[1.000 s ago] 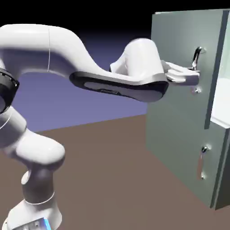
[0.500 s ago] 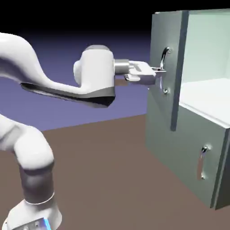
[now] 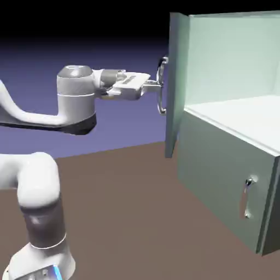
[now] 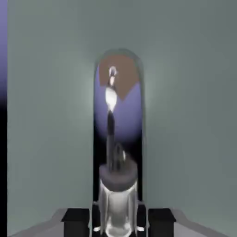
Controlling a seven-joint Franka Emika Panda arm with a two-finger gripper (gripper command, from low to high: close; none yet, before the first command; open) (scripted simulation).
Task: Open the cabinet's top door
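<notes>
The pale grey-green cabinet [image 3: 229,180] stands at the right of the exterior view. Its top door [image 3: 176,82] is swung wide, seen almost edge-on, and the pale interior [image 3: 240,65] shows behind it. My gripper [image 3: 157,83] reaches in from the left and is shut on the door's curved silver handle [image 3: 162,87]. In the hand view the handle [image 4: 118,185] fills the space between the two dark fingertips [image 4: 76,217], and its shiny bar reflects the room against the door panel [image 4: 185,92].
The lower door [image 3: 219,180] with its small silver handle [image 3: 247,198] stays shut under the open compartment. Brown table surface [image 3: 126,208] lies in front of the cabinet, and the white arm [image 3: 38,186] rises at the left.
The top door has swung from nearly closed to wide open. My hand has moved left with the handle in its grip, and the arm has folded back.
</notes>
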